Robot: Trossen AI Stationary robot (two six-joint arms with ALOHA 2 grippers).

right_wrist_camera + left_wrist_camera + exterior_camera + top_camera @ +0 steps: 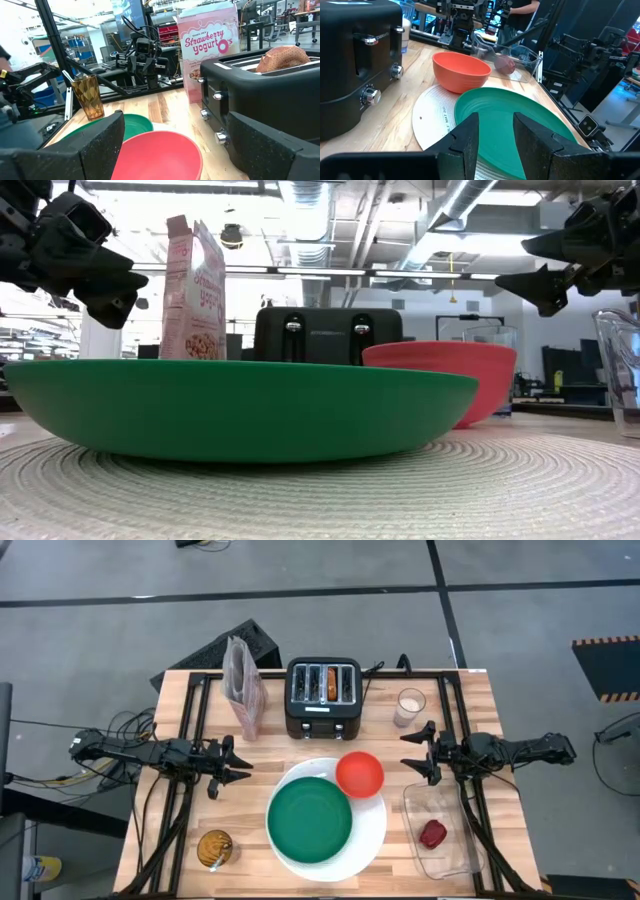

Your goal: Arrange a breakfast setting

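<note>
The teal-handled spoon cannot be made out in any view, the bagel (331,681) shows only as a brown top poking from a slot of the black toaster (322,698), and the one small red food piece (432,833) lies in the clear tray (443,832) on the bench (180,720). The left end effector (238,764) and the right end effector (416,751) both hover empty, the left partly open and the right spread wide, either side of the plate. One green plate (310,820) sits on one large white placemat (372,836), with one red bowl (359,774) on the white placemat's far right edge.

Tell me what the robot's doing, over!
Left gripper and right gripper open, holding nothing, above the table. Bagel in the toaster; green plate on the white placemat. Nothing blocking.
</note>
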